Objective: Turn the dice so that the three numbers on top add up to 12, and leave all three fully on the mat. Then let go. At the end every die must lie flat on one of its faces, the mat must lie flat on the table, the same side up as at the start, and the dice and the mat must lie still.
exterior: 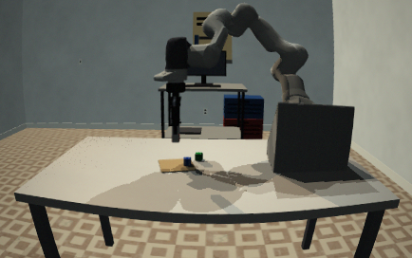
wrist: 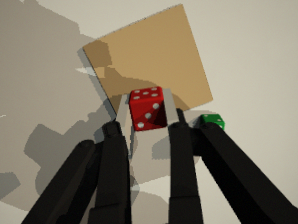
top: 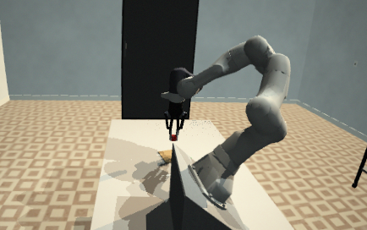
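Note:
A red die (top: 173, 138) (wrist: 149, 111) is held between the fingertips of my gripper (top: 173, 135) (exterior: 176, 138) (wrist: 148, 104), which is shut on it, high above the table. In the wrist view its larger visible face shows three pips in a diagonal and its upper face shows several. The tan mat (top: 164, 155) (exterior: 169, 166) (wrist: 150, 50) lies flat below. A blue die (exterior: 187, 161) stands near the mat's right edge in the exterior view; it is hidden in the wrist view. A green die (exterior: 198, 156) (wrist: 213, 120) lies off the mat, on the table, partly behind a finger in the wrist view.
The white table (top: 123, 131) (exterior: 119, 156) carries the mat. A big dark box-shaped stand (top: 177, 190) (exterior: 313, 138) under the arm's base is right of the mat in the exterior view and hides part of it in the top view. Arm shadows fall around the mat.

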You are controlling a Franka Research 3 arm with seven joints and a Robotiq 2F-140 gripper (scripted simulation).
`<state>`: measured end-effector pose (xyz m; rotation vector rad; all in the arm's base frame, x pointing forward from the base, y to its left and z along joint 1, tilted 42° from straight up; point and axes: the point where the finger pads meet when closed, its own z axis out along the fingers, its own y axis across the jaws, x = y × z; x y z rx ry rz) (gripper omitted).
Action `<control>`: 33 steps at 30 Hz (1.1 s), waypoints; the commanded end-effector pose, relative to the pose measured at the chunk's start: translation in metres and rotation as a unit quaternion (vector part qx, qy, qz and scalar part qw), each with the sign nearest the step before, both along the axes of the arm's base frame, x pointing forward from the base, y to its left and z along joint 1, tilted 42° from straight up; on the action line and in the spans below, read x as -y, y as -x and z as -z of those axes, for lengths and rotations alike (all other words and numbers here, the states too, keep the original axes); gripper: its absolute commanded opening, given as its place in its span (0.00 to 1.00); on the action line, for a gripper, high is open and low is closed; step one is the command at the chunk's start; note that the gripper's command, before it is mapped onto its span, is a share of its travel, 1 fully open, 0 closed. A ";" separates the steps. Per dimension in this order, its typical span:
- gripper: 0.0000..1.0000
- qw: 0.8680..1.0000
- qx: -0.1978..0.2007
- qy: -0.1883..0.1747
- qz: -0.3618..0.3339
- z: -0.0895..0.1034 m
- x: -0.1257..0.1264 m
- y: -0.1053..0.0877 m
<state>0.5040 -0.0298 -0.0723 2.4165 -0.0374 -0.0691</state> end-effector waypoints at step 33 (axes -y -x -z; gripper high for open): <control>0.16 1.000 -0.019 0.001 -0.018 0.069 0.065 0.005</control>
